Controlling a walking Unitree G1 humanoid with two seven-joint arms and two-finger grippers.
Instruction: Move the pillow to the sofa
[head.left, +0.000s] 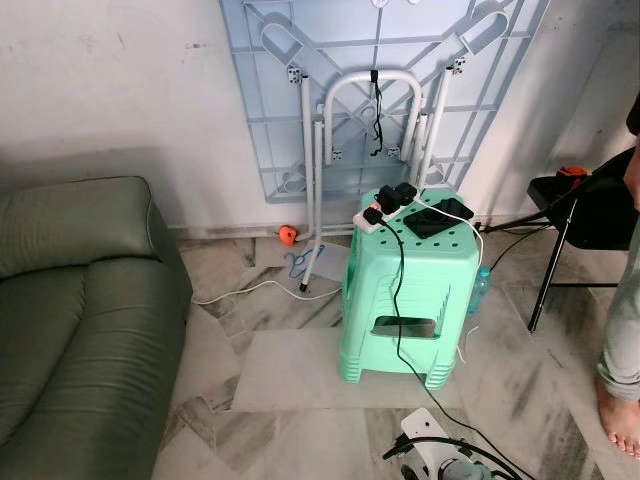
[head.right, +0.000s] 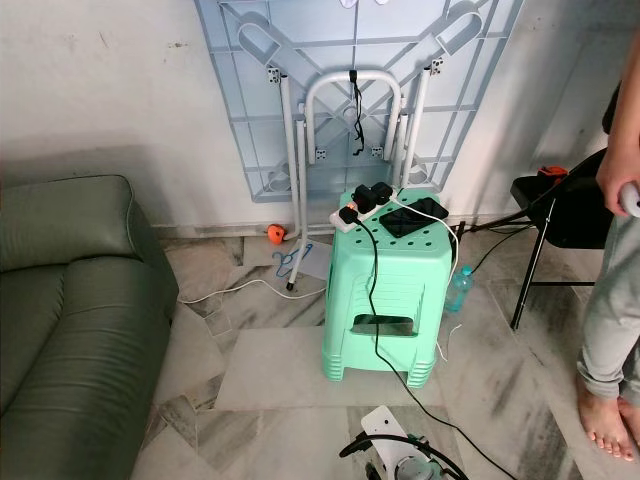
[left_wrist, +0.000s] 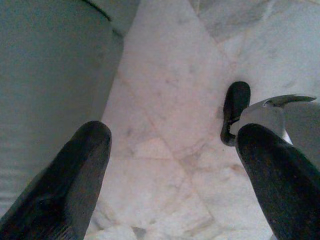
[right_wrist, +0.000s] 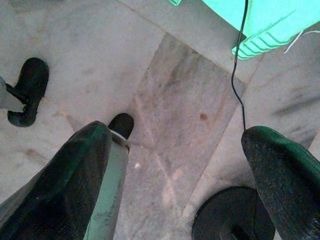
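Green sofa on the robot's left, with no pillow lying on it; place of the pillow impossible to tell from these views. Straight ahead a mint plastic stool carrying a power strip, and a folded table leaning on the wall. Bare feet of a person at the right. Left gripper and right gripper both pointing down at the marble floor, fingers spread wide, holding nothing. Pillow probably light, soft and squashy: best pinched deep at a corner or edge, to avoid slipping.
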